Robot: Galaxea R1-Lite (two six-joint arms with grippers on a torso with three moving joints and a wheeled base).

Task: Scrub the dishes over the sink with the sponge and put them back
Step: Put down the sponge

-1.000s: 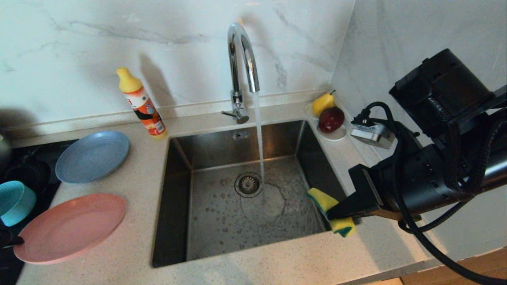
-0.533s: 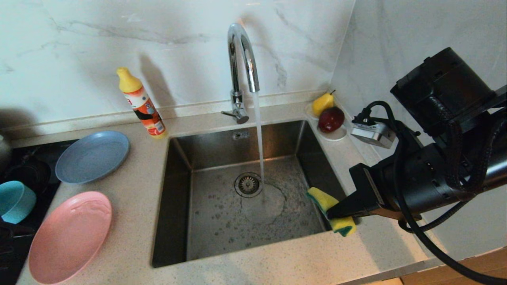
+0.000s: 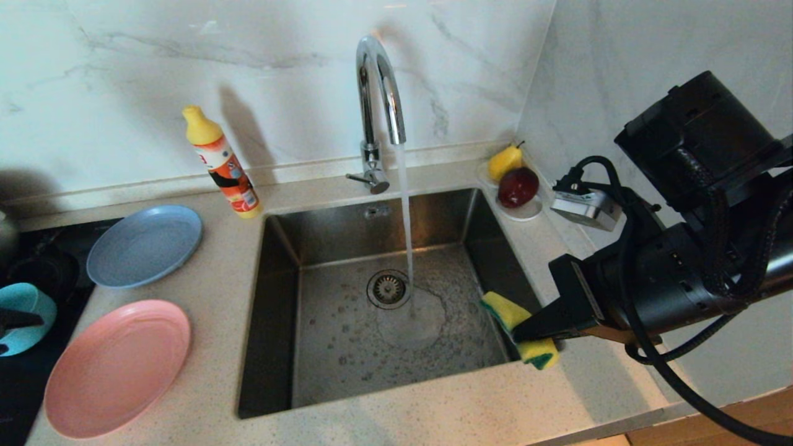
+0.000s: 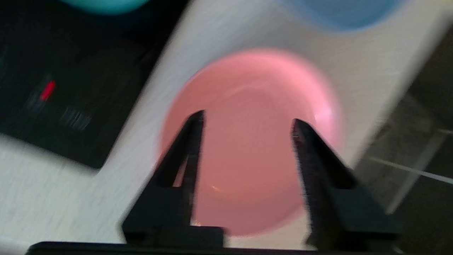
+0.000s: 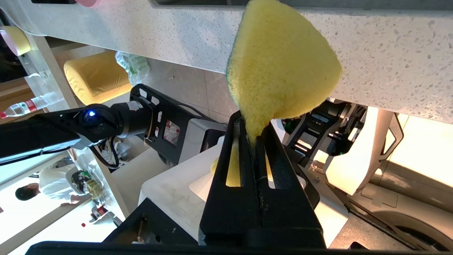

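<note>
The pink plate (image 3: 118, 365) lies flat on the counter left of the sink (image 3: 347, 378). In the left wrist view my left gripper (image 4: 247, 120) hangs open above the pink plate (image 4: 247, 170), holding nothing. Only a dark finger of it shows at the head view's left edge, by the teal bowl (image 3: 28, 303). The light-blue plate (image 3: 144, 243) lies behind the pink one. My right gripper (image 3: 517, 334) is shut on the yellow sponge (image 3: 508, 313) at the sink's right rim. The right wrist view shows the sponge (image 5: 279, 63) pinched between the fingers of that gripper (image 5: 252, 122).
Water runs from the chrome tap (image 3: 378, 93) into the basin beside the drain strainer (image 3: 388, 288). An orange soap bottle (image 3: 223, 164) stands behind the sink's left corner. A white saucer (image 3: 526, 212) with a pear and a red fruit sits at the back right. A black hob (image 3: 43, 263) lies far left.
My left gripper has opened, let go of the pink plate and drawn back. The plate tipped, shifted a little and now lies flat. The right arm with the sponge has stayed put.
</note>
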